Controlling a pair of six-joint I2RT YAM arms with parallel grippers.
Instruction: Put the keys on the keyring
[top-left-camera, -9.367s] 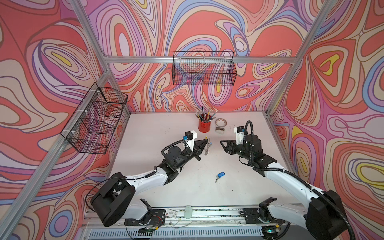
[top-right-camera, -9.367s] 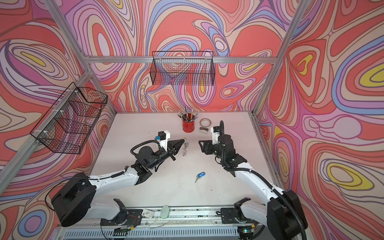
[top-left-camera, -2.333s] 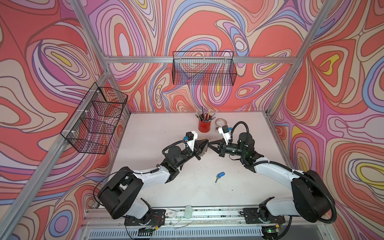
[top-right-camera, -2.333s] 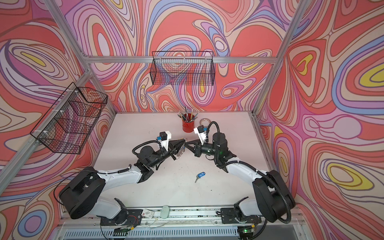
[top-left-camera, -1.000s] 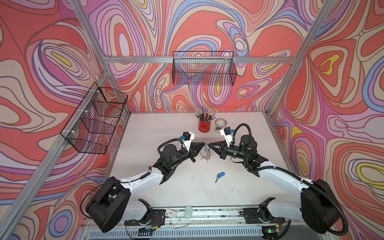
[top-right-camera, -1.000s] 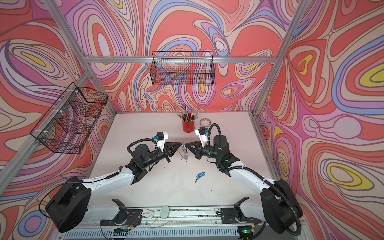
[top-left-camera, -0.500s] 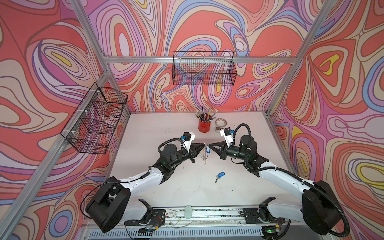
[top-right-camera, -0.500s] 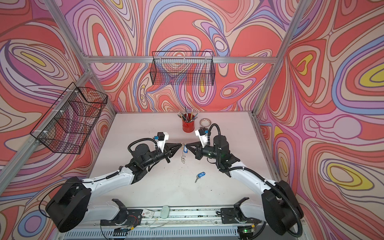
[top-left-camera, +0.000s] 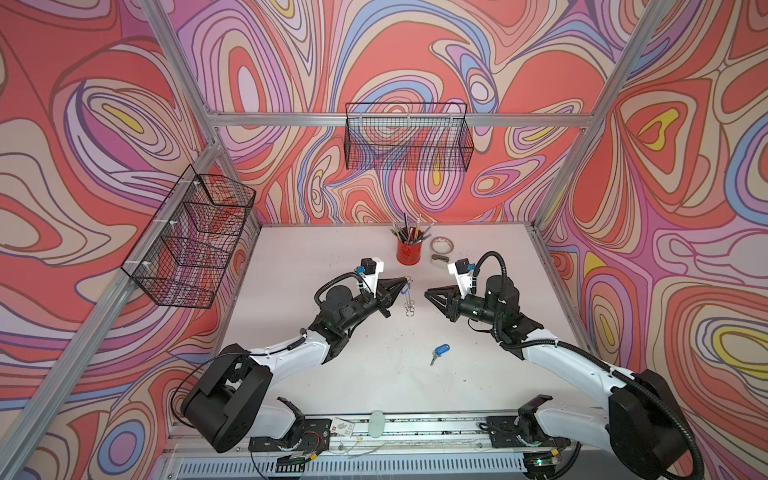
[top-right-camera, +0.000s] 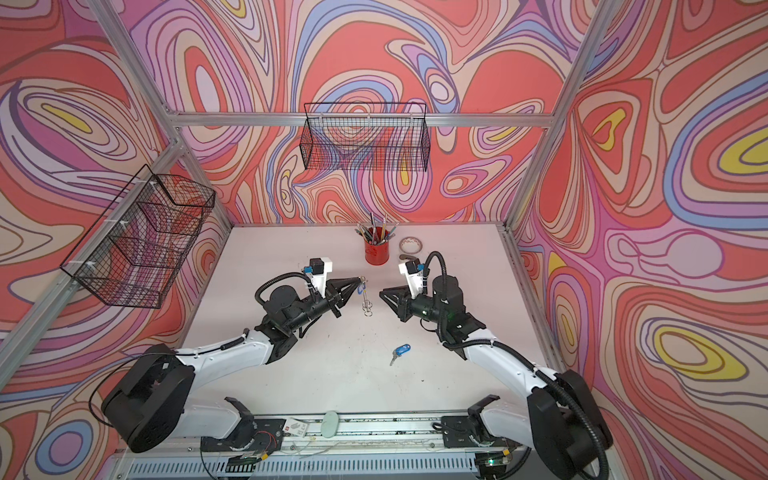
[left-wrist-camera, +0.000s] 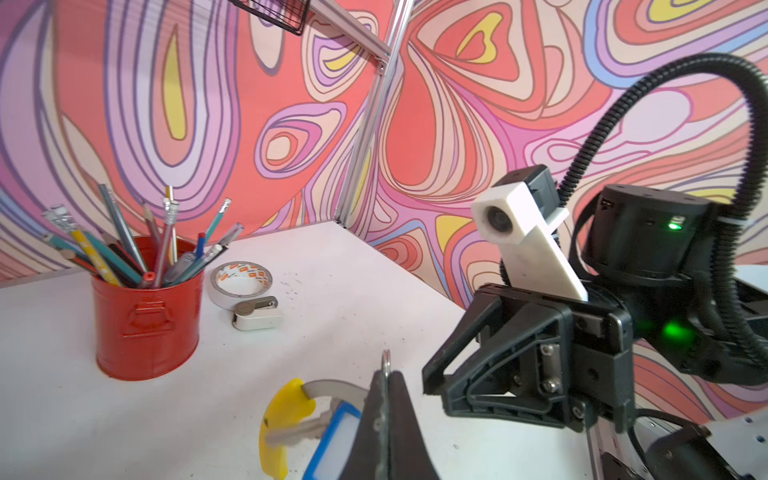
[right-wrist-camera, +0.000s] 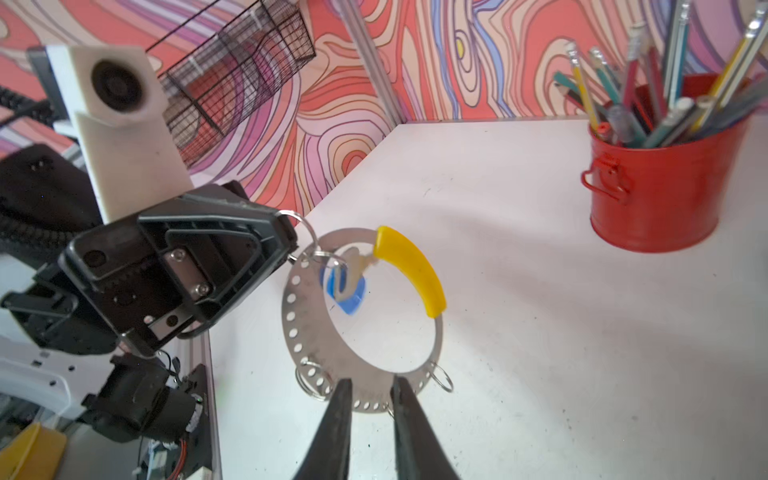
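My left gripper (top-left-camera: 406, 280) (top-right-camera: 360, 280) (left-wrist-camera: 386, 374) is shut on a small wire loop of the keyring (right-wrist-camera: 291, 316), which hangs above the table as a perforated silver hoop with a yellow segment. In both top views the keyring (top-left-camera: 409, 300) (top-right-camera: 365, 301) shows edge-on. One blue-tagged key (right-wrist-camera: 353, 299) (left-wrist-camera: 332, 440) dangles from the hoop near the left gripper. My right gripper (top-left-camera: 427, 293) (top-right-camera: 381, 293) (right-wrist-camera: 370, 384) is open a little, empty, just short of the hoop's lower rim. A second blue-tagged key (top-left-camera: 439, 352) (top-right-camera: 400, 351) lies on the table nearer the front.
At the back of the table stand a red cup of pencils (top-left-camera: 408, 252), a beige tape roll (top-left-camera: 441, 245) and a small white object (top-left-camera: 438, 259). Wire baskets hang on the back wall (top-left-camera: 409, 141) and the left wall (top-left-camera: 191, 245).
My right gripper has parted its jaws and drawn back to the right, away from the keyring. The left gripper still holds the keyring in about the same place.
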